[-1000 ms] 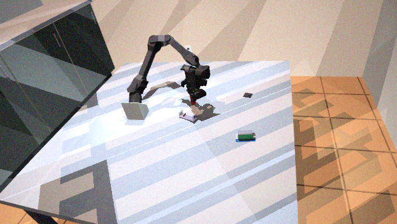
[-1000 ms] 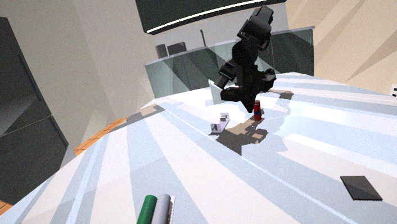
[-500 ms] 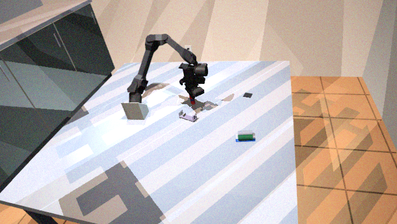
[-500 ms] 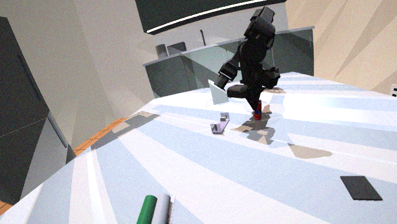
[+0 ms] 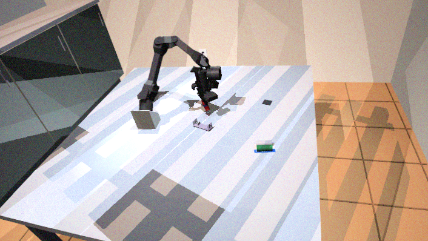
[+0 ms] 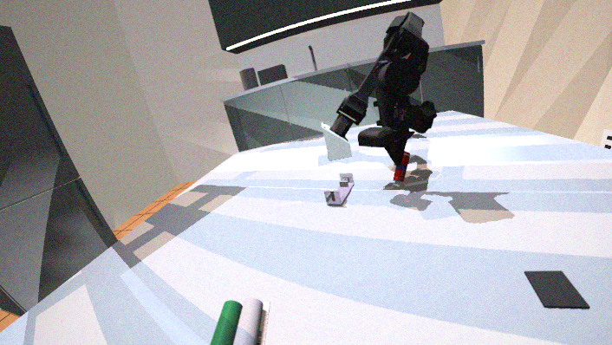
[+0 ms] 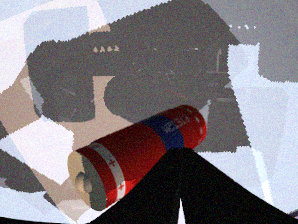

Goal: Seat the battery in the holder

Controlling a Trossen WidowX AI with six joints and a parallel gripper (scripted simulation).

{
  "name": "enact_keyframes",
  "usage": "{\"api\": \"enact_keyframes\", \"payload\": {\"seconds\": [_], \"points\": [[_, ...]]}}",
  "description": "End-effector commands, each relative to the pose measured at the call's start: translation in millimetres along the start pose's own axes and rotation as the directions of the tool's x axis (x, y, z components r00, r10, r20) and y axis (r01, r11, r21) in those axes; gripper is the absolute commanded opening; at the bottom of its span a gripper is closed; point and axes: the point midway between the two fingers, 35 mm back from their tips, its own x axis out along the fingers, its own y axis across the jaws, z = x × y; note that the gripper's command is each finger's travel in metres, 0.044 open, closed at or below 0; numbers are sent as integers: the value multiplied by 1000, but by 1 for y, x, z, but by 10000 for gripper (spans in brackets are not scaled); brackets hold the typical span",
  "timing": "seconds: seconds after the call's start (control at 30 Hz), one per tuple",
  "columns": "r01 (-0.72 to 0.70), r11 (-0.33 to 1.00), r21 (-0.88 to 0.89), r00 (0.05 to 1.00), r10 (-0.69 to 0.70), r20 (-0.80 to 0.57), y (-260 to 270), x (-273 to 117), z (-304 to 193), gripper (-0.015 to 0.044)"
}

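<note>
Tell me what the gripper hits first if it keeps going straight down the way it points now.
The battery. The gripper, shut with nothing between its fingers, points down right at the side of the battery, which looks tilted. Whether they already touch is unclear. Below that lies the table. The holder sits off to one side.
</note>
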Motion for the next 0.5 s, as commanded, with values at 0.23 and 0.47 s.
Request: {"api": "enact_keyframes", "payload": {"seconds": [0.23,0.47], "points": [[-1,1000,1,1000,1,-1,9,-4,-1,0],[2,1000,1,1000,-2,2,11,-61,0,0]]}}
